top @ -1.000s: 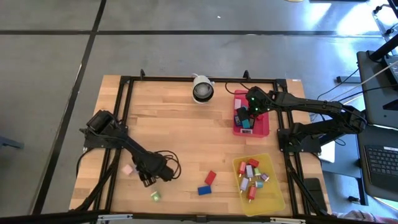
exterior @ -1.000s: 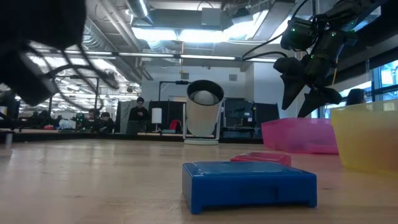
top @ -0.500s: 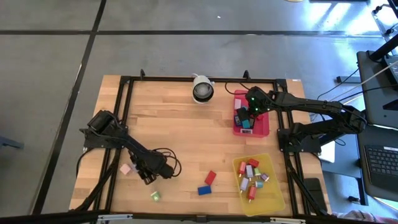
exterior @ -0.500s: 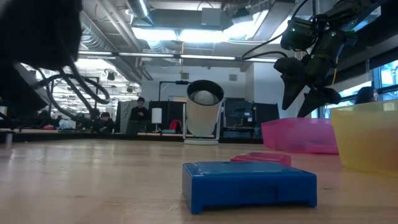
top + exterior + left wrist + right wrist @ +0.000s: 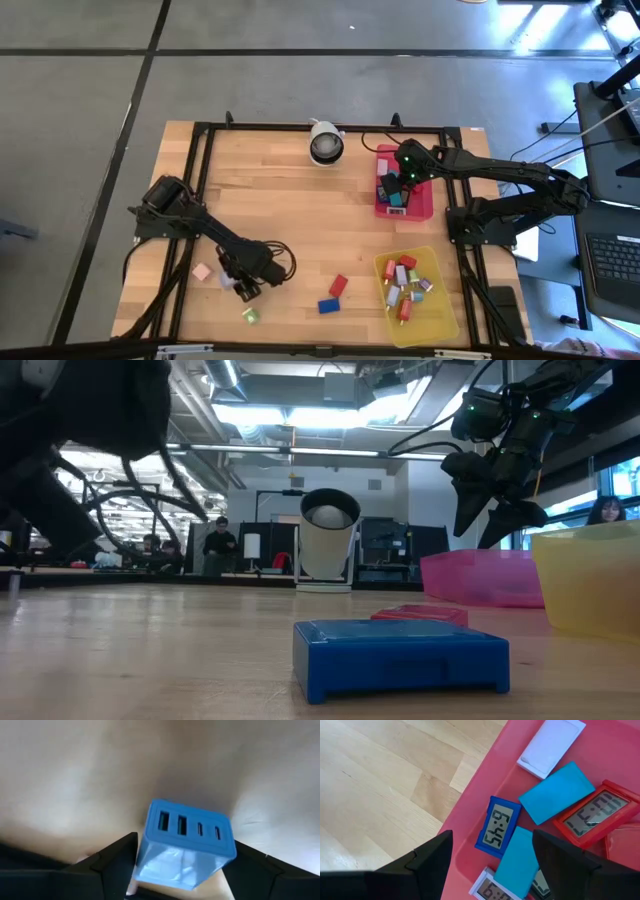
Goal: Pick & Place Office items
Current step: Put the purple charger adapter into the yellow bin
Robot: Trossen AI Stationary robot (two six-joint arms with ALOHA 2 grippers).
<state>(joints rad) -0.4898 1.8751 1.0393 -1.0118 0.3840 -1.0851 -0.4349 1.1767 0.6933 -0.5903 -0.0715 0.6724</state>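
The worktop [image 5: 290,200] carries a red tray [image 5: 424,205] at far right and a yellow tray [image 5: 445,305] at near right. The right gripper [image 5: 492,857] hovers over the red tray, jaws released and empty. The left gripper [image 5: 182,865], at near left, has its jaws spread around a light-blue block [image 5: 187,845]; whether they are clenched on it cannot be told. The block looks rigid, light and smooth-sided; grip its flat flanks, not the slotted face.
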